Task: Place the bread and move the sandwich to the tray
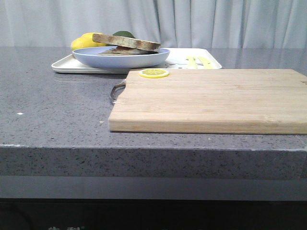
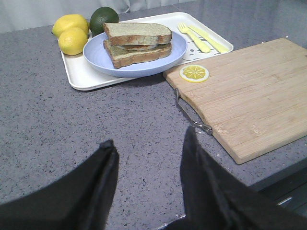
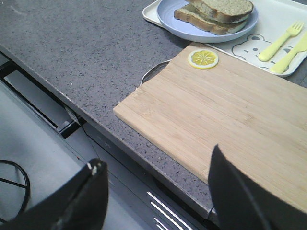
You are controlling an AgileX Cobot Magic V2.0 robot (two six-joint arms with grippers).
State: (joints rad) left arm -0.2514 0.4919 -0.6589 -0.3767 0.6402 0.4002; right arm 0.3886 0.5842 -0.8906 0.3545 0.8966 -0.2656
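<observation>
The sandwich (image 2: 136, 43) lies stacked on a pale blue plate (image 2: 98, 60) that stands on the white tray (image 2: 79, 79). Its top bread slice (image 2: 138, 32) covers the filling, of which only an edge shows. The sandwich also shows in the front view (image 1: 127, 43) and the right wrist view (image 3: 216, 14). My left gripper (image 2: 148, 146) is open and empty above the bare counter, well short of the tray. My right gripper (image 3: 156, 160) is open and empty over the counter's front edge, near the cutting board. Neither gripper shows in the front view.
A wooden cutting board (image 1: 211, 98) with a metal handle (image 2: 192, 117) lies in front of the tray, a lemon slice (image 2: 194, 73) on its far corner. Two lemons (image 2: 71, 33) and a green avocado (image 2: 103, 17) sit on the tray, with a yellow fork and knife (image 2: 201, 38).
</observation>
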